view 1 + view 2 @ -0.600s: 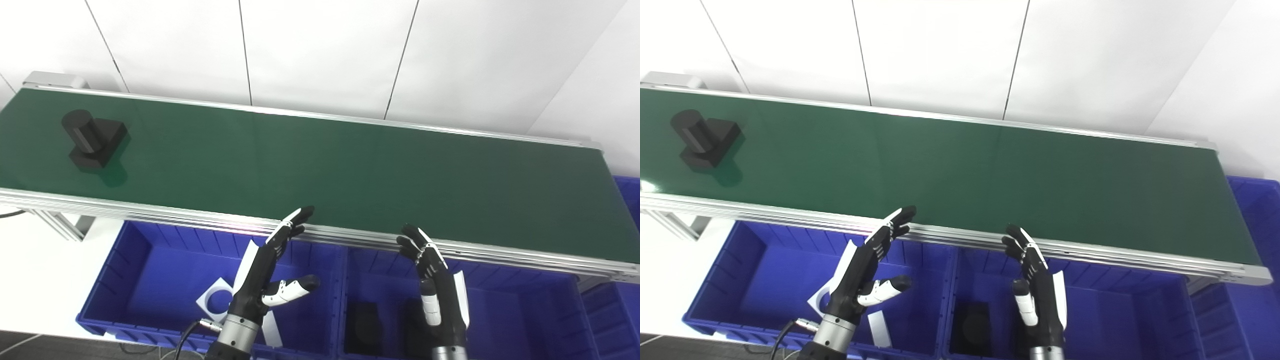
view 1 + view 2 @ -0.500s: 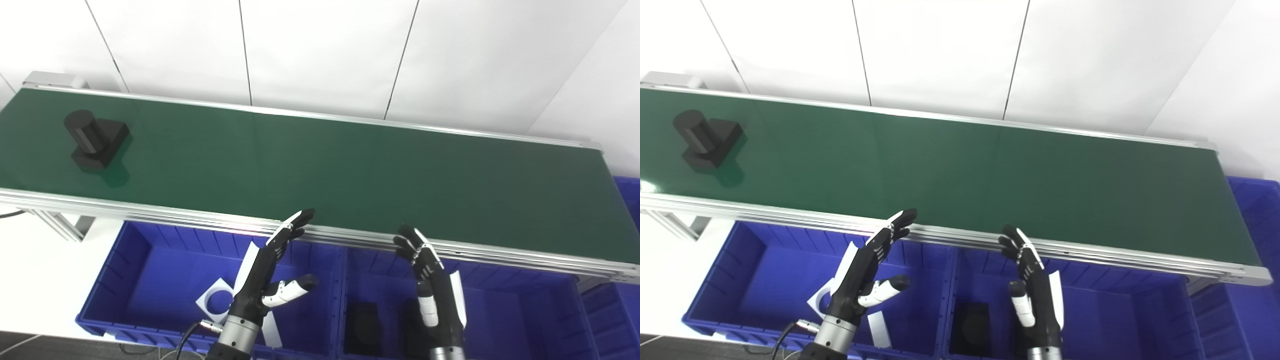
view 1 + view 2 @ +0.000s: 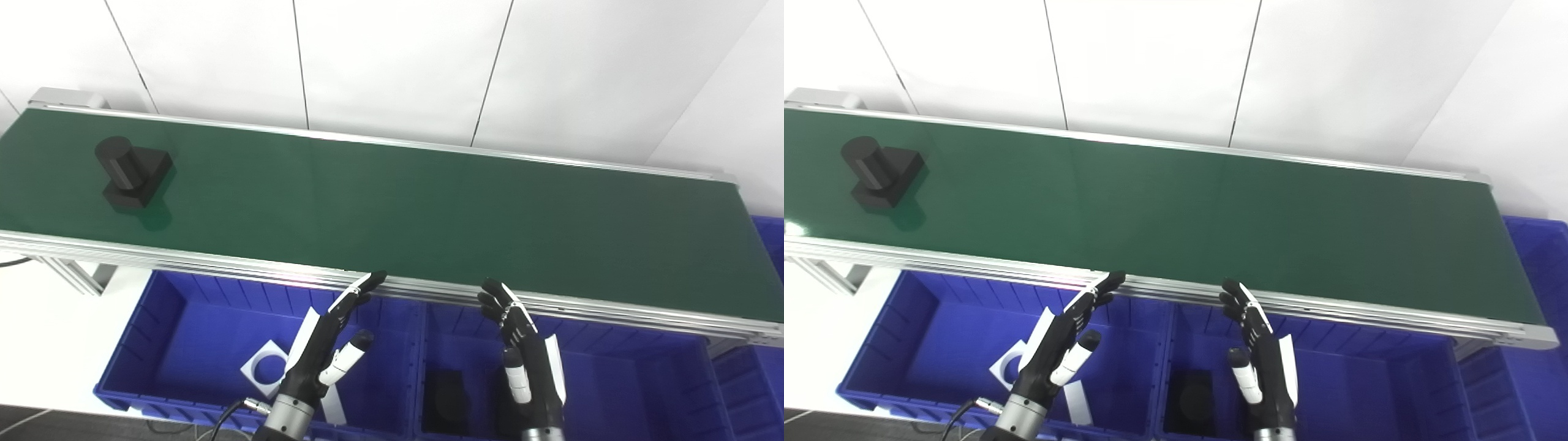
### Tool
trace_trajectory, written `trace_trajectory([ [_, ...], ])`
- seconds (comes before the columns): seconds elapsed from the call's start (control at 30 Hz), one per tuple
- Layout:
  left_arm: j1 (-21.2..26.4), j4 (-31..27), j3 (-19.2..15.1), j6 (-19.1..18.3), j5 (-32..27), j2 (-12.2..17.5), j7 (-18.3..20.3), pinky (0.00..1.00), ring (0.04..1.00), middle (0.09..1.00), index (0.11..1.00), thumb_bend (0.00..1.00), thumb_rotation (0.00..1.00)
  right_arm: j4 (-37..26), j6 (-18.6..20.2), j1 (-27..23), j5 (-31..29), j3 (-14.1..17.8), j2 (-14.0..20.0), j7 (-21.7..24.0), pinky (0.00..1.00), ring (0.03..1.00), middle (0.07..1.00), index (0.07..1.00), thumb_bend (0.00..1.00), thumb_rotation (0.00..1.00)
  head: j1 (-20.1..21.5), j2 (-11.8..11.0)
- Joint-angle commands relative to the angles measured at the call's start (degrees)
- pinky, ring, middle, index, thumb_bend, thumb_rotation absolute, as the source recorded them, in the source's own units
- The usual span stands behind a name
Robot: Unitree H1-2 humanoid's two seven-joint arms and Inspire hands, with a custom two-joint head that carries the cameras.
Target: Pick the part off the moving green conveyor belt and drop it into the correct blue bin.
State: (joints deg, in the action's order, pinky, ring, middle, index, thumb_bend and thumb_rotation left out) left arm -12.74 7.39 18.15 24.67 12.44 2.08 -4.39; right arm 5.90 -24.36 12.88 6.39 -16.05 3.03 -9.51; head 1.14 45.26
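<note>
A black part (image 3: 131, 176), a short cylinder standing on a square block, rides on the green conveyor belt (image 3: 429, 208) near its far left end. My left hand (image 3: 324, 343) is open, held low over the left blue bin (image 3: 141, 343), fingertips reaching the belt's near rail. My right hand (image 3: 523, 355) is open too, raised over the middle blue bin (image 3: 637, 392). Both hands hold nothing and are far from the part.
The left bin holds white flat pieces, one with a round hole (image 3: 264, 370). The middle bin holds black parts (image 3: 444, 401). Another blue bin (image 3: 773, 245) stands past the belt's right end. A silver rail (image 3: 184, 260) edges the belt; white wall panels stand behind.
The black part has travelled a little to the right on the belt. Both hands have sunk slightly, and the left thumb has folded in closer to the fingers.
</note>
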Motion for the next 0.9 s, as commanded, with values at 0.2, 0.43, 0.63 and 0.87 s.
trace_trajectory([
  [0.2, 1.37, 0.57, 1.23, 2.22, -1.68, 1.17, -0.69, 0.92, 0.929, 0.918, 0.881, 0.65, 1.00, -0.18, -2.56, -1.26, -0.15, -0.66, -0.98, -0.66, 0.82, 0.852, 0.880, 0.853, 0.85, 0.98, 1.59, -0.06],
  [0.43, 1.19, -0.16, 1.22, 2.21, -2.54, 1.50, -0.20, 0.93, 0.930, 0.917, 0.876, 0.59, 1.00, -0.01, -2.56, -1.36, 0.14, -0.91, -1.19, -1.12, 0.82, 0.845, 0.875, 0.848, 0.86, 0.97, 2.47, -0.09],
  [0.63, 0.72, -1.01, 0.76, 2.19, -3.31, 2.64, 0.78, 0.95, 0.948, 0.931, 0.899, 0.63, 1.00, 0.04, -2.56, -1.19, 0.31, -1.70, -2.11, -1.65, 0.82, 0.847, 0.875, 0.850, 0.86, 0.97, 9.39, -0.40],
  [0.87, 0.35, -2.62, -0.63, 2.24, -9.62, 4.07, 5.01, 0.95, 0.955, 0.944, 0.910, 0.69, 0.99, 1.30, -2.56, -1.82, 2.63, -3.45, -3.57, -4.11, 0.82, 0.847, 0.877, 0.847, 0.86, 0.96, 14.78, -0.70],
])
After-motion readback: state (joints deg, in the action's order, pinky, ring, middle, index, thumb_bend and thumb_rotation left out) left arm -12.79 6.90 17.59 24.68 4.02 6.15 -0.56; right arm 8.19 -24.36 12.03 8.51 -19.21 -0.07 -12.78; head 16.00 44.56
